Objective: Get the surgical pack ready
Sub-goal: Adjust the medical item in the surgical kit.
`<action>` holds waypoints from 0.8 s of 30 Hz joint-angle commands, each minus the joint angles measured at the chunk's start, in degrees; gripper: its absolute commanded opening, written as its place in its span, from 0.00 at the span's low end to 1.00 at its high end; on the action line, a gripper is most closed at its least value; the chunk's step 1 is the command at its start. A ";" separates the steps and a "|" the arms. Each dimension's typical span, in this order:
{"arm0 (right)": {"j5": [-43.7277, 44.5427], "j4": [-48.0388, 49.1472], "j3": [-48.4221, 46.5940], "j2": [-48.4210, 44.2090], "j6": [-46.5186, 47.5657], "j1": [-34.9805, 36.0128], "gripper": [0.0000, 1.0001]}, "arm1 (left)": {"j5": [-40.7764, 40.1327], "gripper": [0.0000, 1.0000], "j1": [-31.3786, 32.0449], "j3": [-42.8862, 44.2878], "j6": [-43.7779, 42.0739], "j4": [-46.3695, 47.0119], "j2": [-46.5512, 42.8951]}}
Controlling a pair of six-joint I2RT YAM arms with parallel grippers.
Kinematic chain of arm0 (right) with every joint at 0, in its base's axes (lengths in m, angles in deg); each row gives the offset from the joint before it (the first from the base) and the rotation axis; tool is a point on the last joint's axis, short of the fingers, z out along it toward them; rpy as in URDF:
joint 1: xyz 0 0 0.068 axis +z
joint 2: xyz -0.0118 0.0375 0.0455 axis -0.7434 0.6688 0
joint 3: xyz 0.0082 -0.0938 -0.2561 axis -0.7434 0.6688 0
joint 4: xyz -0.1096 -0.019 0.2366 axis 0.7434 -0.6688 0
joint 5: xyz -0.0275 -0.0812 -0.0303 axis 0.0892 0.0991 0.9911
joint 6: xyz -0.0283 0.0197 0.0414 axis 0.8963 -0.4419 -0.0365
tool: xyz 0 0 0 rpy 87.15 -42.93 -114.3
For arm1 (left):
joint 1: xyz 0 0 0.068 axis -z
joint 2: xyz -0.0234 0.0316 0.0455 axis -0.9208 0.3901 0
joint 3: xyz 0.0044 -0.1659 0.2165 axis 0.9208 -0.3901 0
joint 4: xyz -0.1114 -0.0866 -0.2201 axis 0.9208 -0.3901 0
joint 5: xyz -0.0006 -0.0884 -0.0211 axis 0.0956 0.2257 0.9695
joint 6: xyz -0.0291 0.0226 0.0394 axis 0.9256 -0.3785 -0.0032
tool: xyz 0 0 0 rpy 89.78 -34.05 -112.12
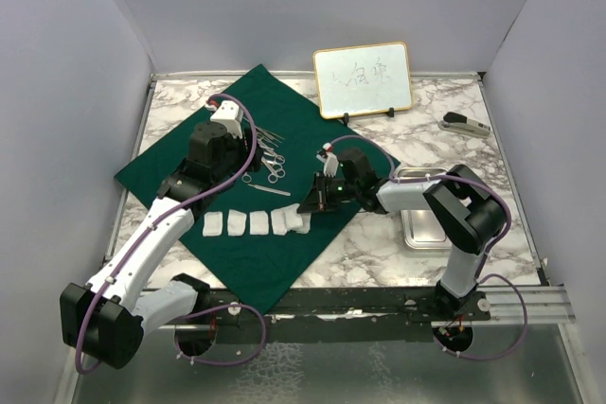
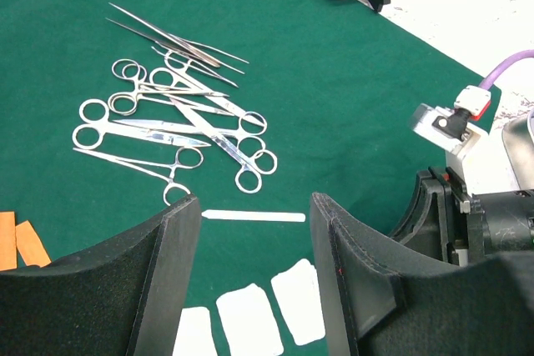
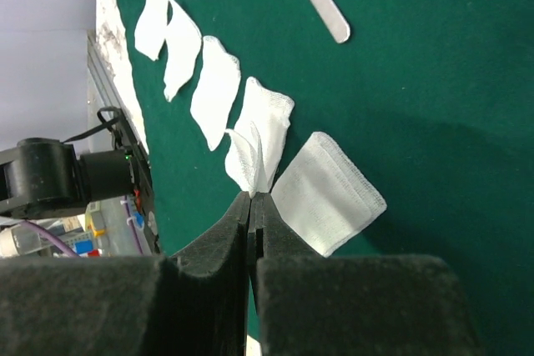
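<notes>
My right claw (image 3: 252, 198) clenched on corner of gauze square (image 3: 263, 122), in row on green cloth (image 1: 284, 101), left half of desk. I lift slow, avoid dragging neighbours. My left claw (image 2: 254, 203) released, hovering over scissors (image 2: 179, 114).

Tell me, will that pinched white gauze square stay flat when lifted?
Probably not: the gauze square puckers where the right gripper pinches it, so it looks floppy. Likely very light; it may drag on the green cloth.
</notes>
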 commanded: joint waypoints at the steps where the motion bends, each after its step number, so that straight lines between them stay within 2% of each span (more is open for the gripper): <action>1: 2.91 2.62 1.29 0.48 -0.74 -0.75 0.01 | 1.10 0.58 -0.36 -0.33 0.07 1.40 -0.15; 24: 5.55 -0.70 4.11 -1.70 -0.44 -1.66 0.01 | 1.36 0.58 -0.39 -0.39 0.08 1.36 -0.08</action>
